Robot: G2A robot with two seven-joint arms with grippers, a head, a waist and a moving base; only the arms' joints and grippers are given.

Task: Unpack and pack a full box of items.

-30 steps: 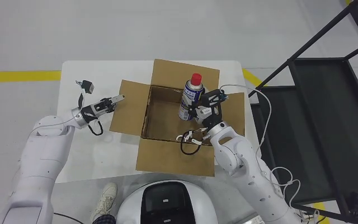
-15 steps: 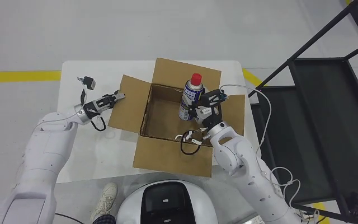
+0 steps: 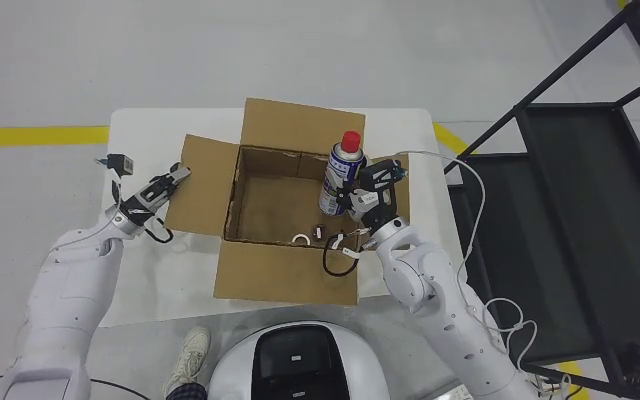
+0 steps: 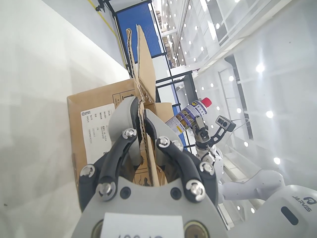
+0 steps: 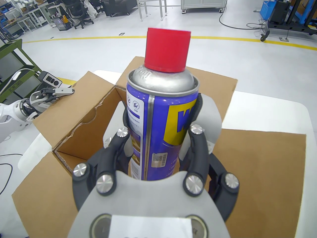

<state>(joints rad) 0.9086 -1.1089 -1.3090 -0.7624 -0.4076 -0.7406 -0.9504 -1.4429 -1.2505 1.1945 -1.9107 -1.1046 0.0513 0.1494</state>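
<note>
The blue metal spray can with a red plastic cap [image 3: 341, 176] stands upright just right of centre in the top view, at the right-hand rim of the open brown cardboard box [image 3: 295, 125]. Its base is hidden, so I cannot tell whether it rests on anything. The right tool [image 3: 351, 194] pinches the can around its middle, one finger pressed against each side; the right wrist view shows this grip closely, with the can [image 5: 158, 115] between the dark fingers of the tool [image 5: 162, 115].

The box sits in the middle of the white counter [image 3: 150, 130], all four flaps folded outward. A few small white bits lie on its floor near the lower wall; what they are is too small to tell. At centre left of the top view the left tool [image 3: 172, 178] is pressed together on the outer edge of the left cardboard flap [image 3: 200, 195], and the left wrist view shows the flap's corrugated edge [image 4: 142, 58] clamped between its pads [image 4: 140, 111].

A yellow floor line [image 3: 40, 135] runs behind the counter at left.
</note>
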